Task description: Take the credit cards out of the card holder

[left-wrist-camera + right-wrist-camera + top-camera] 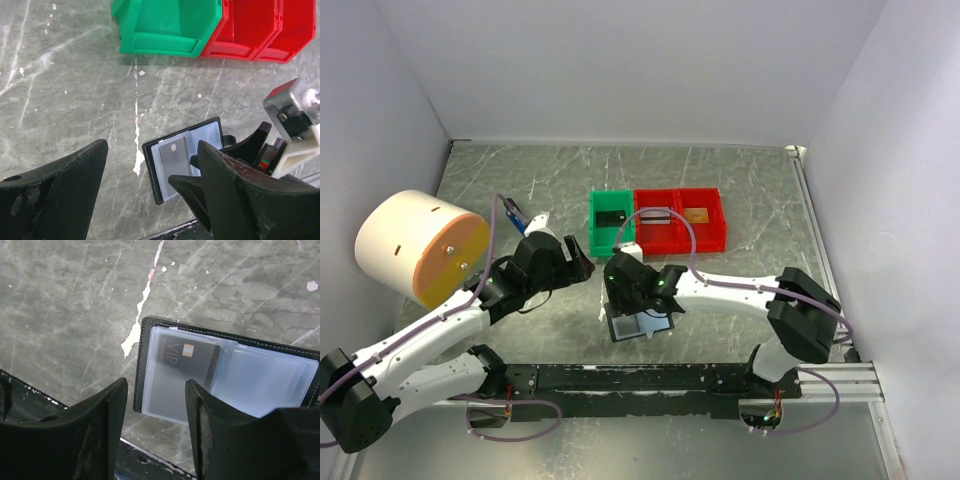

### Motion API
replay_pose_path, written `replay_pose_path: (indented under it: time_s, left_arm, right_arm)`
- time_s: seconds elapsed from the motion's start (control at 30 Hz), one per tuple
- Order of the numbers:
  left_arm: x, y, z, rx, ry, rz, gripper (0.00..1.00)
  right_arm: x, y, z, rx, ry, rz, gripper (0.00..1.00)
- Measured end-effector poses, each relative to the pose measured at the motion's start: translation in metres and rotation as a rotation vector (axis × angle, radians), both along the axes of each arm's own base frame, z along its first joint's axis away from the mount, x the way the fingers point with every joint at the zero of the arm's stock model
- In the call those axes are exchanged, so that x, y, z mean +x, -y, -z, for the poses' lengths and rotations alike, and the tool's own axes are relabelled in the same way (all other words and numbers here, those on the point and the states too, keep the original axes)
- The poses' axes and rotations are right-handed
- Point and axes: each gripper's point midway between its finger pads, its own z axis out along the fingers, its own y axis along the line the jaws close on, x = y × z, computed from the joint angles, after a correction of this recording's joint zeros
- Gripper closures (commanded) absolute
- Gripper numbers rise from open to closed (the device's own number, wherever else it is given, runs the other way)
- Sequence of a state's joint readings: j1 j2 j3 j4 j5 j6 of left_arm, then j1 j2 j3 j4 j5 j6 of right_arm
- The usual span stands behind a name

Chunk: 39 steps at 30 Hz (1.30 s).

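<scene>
One dark VIP card (187,360), likely light, stiff and slick, lies in a clear sleeve (162,397) of the open card holder (139,365); pinch its edge at the sleeve mouth, the right gripper (156,385) above the holder and the left gripper (152,145) beside it both empty, jaws apart.

Plain white walls (620,60) close in the table (750,190) beyond and to either side of the right gripper (156,390). The table's top is grey, veined like marble, evenly lit with soft shadows. A white splash mark (135,332) lies just ahead of that gripper's fingertips. A black rail (650,378) runs behind it.
</scene>
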<state>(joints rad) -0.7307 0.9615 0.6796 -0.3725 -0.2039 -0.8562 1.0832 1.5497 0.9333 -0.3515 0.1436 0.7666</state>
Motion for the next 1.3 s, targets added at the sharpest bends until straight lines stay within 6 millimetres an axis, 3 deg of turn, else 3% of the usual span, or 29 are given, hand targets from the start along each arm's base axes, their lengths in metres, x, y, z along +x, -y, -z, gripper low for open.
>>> replay_pose_path:
  time_s: [0.17,0.4,1.13,1.3]
  left_arm:
    - [-0.001,-0.009,0.001,0.014,-0.005,-0.038,0.15]
    - [-0.002,-0.012,0.003,0.022,-0.013,-0.053,0.15]
    - [-0.002,-0.010,0.008,0.032,-0.026,-0.044,0.14]
    - [-0.002,-0.010,0.008,0.032,-0.026,-0.044,0.14]
  right_arm:
    - [0.001,0.001,0.014,-0.068,-0.021,0.003,0.42]
    - [-0.005,0.012,0.038,-0.155,-0.060,0.000,0.42]
    - [-0.002,0.011,0.043,-0.224,-0.031,0.024,0.38]
    - [-0.002,0.010,0.044,-0.219,-0.031,0.023,0.51]
